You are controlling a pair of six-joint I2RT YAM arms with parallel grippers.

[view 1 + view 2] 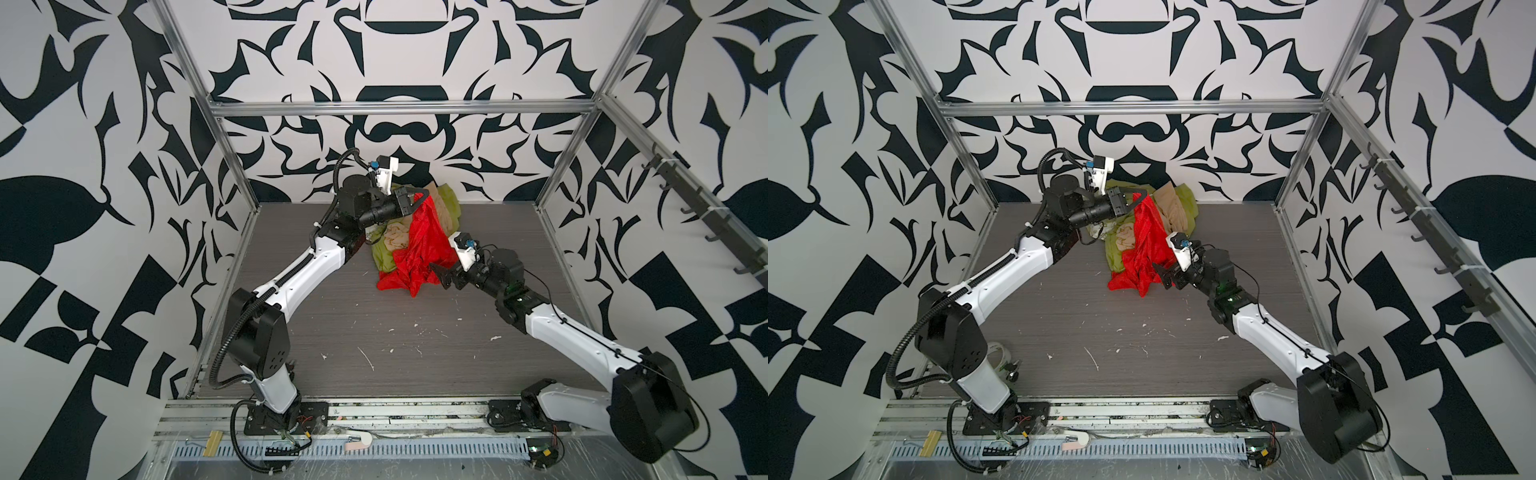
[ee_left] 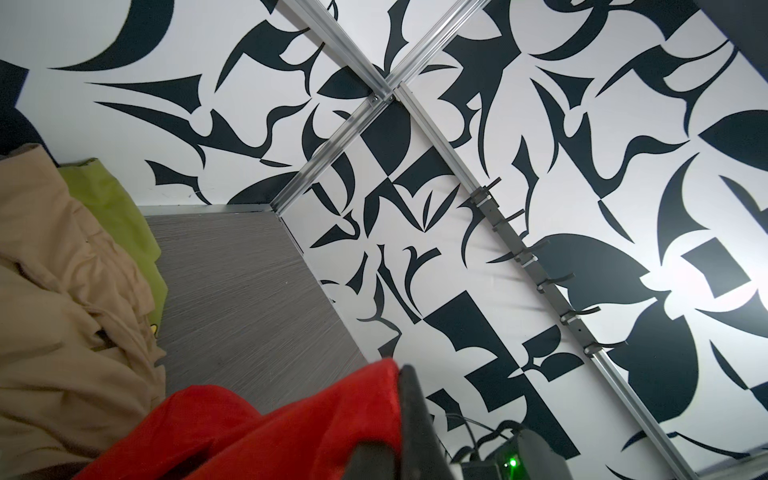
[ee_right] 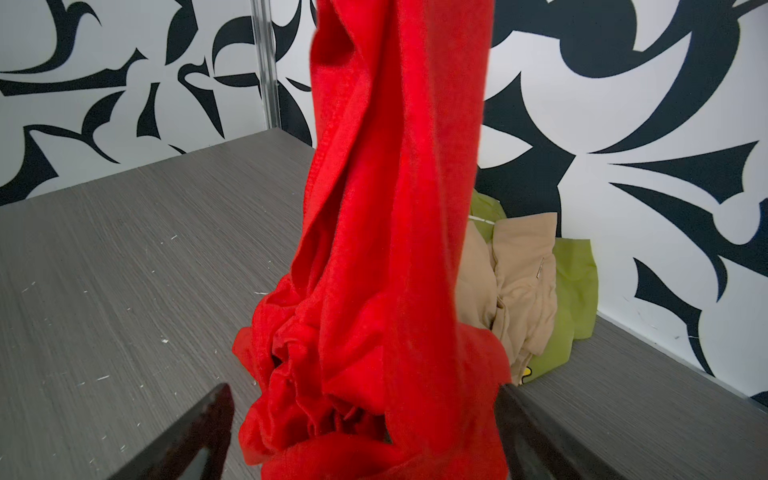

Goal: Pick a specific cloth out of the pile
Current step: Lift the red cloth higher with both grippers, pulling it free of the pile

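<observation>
The extraction step is in hand: the left gripper (image 1: 417,198), clenched on an upper fold of the red cloth (image 1: 424,249), holds it raised toward 12 o'clock while its lower folds trail onto the table (image 1: 374,332) — touching the pile (image 1: 446,203) of green and tan cloths. The right gripper (image 1: 442,276), released, flanks the hanging red at 4 o'clock — next, probably a grasp there, then drawing it clear.

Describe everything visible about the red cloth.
The red cloth is soft, matte fabric with a stitched hem. The shut left gripper pinches its top, so it hangs as a creased column; its lower end lies crumpled on the table against the pile. The right gripper, jaws open, flanks its lower folds.
</observation>
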